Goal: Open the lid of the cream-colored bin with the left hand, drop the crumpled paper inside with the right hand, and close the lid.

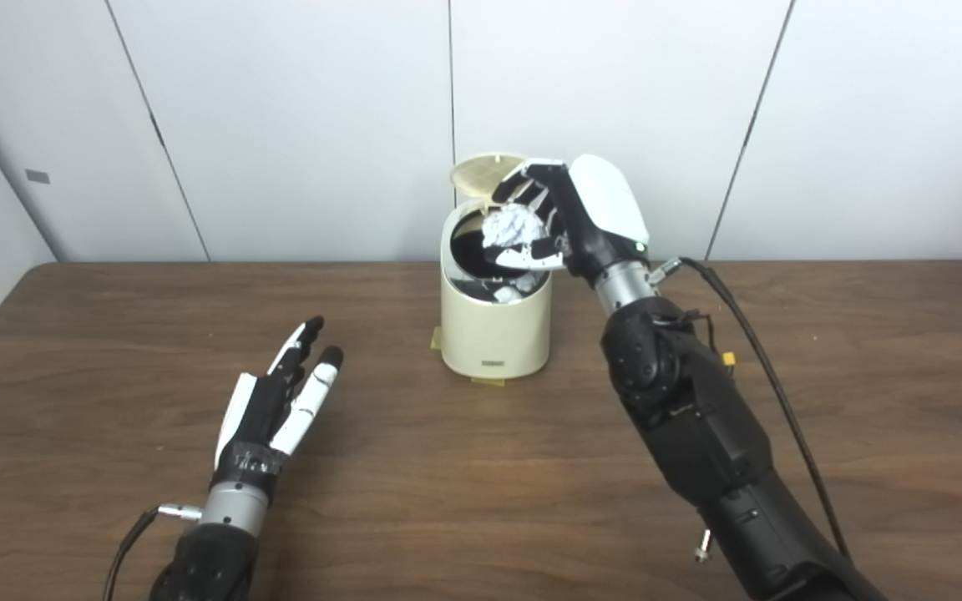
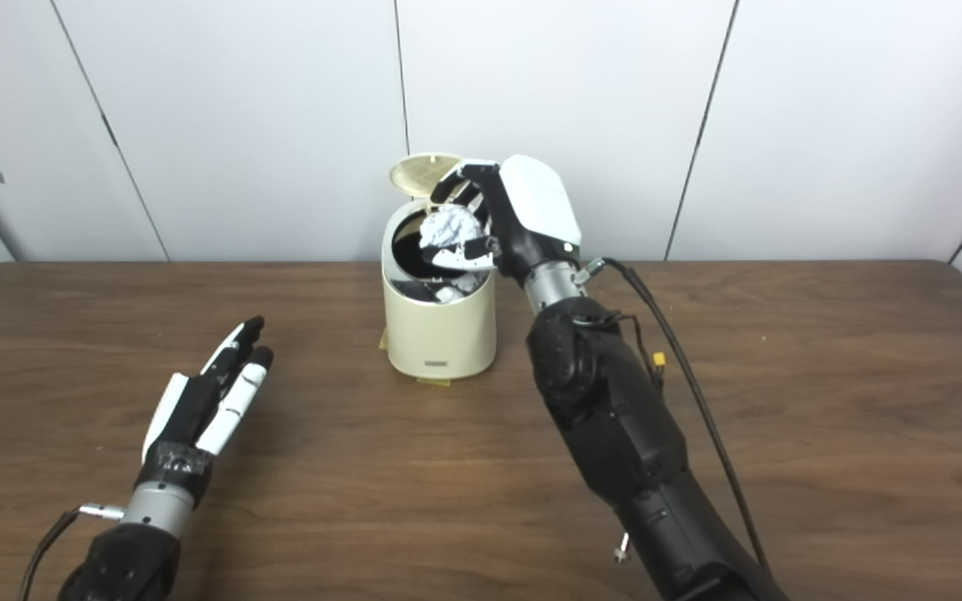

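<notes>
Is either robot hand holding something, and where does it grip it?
The right hand cups the crumpled paper around its sides. The left hand holds nothing.

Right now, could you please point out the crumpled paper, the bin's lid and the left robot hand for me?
crumpled paper (image 1: 513, 227), left eye view, on the middle of the white wad.
lid (image 1: 481, 170), left eye view, on its raised underside.
left robot hand (image 2: 197, 409), right eye view, on its dark palm area.

Cream bin open, paper poised above it

The cream-colored bin (image 1: 495, 330) stands upright mid-counter, round lid (image 1: 485, 173) tipped up at the back; white crumpled paper (image 1: 513, 227) sits over its dark mouth.
</notes>
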Tool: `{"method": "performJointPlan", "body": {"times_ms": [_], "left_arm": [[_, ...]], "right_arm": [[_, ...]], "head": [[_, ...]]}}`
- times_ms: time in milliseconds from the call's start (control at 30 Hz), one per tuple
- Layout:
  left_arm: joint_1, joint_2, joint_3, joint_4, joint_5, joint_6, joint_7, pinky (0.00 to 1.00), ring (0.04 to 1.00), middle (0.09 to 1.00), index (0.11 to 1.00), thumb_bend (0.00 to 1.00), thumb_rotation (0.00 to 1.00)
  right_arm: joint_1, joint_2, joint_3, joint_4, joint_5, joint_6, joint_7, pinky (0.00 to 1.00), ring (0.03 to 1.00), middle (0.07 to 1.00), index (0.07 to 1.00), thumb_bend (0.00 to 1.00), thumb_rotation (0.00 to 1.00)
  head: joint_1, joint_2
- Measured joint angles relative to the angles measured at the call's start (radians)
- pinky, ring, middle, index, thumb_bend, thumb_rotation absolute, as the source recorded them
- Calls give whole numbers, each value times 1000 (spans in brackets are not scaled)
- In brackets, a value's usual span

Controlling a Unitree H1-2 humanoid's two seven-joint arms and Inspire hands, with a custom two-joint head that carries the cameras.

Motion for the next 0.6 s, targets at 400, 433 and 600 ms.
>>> {"method": "performJointPlan", "body": {"times_ms": [400,433,600], "left_arm": [[0,-3,-16,0,10,-4,3,979,986,976,993,620,852],[0,-3,-18,0,10,-5,3,982,988,976,992,625,844],[0,-2,-16,0,11,-4,4,984,988,971,989,635,853]], "right_arm": [[-2,37,26,47,-9,14,-30,297,374,492,572,486,0],[-2,37,26,53,-8,14,-38,346,373,488,574,489,0],[-2,33,26,61,-6,6,-58,386,392,502,579,492,0]], "head": [[0,9],[0,9],[-12,14]]}}
